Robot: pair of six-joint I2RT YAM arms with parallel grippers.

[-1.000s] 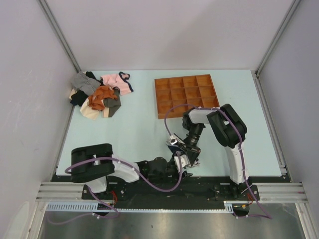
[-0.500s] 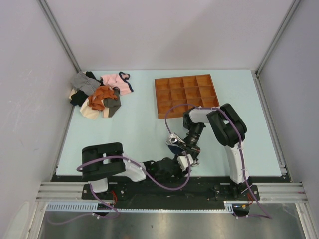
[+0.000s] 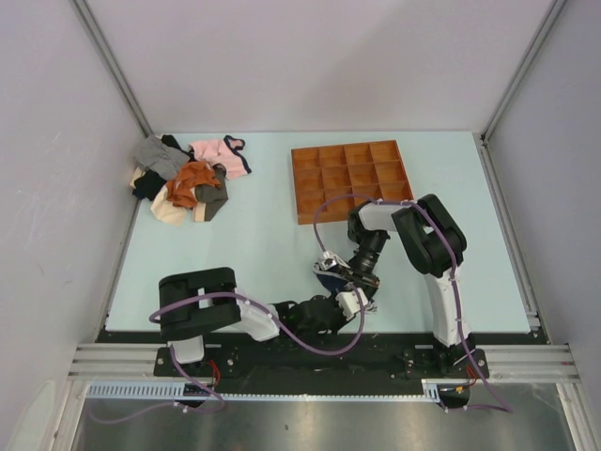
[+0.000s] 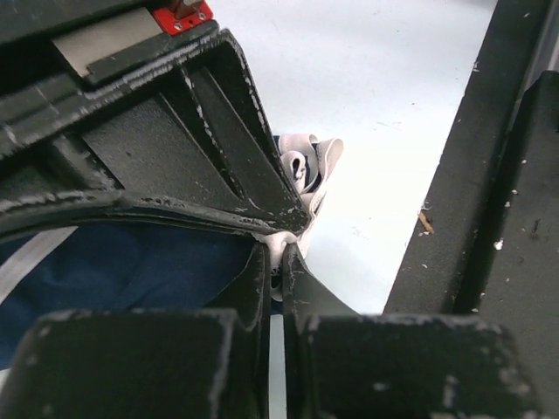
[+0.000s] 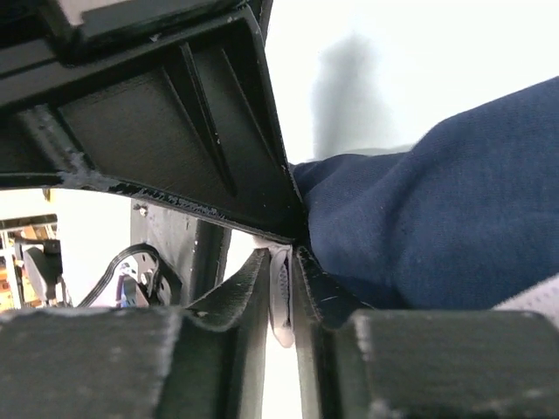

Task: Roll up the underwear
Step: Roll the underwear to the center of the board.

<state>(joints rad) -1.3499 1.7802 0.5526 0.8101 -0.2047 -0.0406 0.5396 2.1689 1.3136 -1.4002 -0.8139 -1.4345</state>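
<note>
We have left gripper [image 4: 279, 251] and right gripper [image 5: 284, 255] both pinching underwear [image 5: 419, 192] trim near 6 o'clock. Grasp step, we reckon; next needs a synced roll.

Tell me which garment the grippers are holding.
The navy underwear with white trim: left gripper and right gripper both pinch it, while the other garments lie piled far left.
</note>
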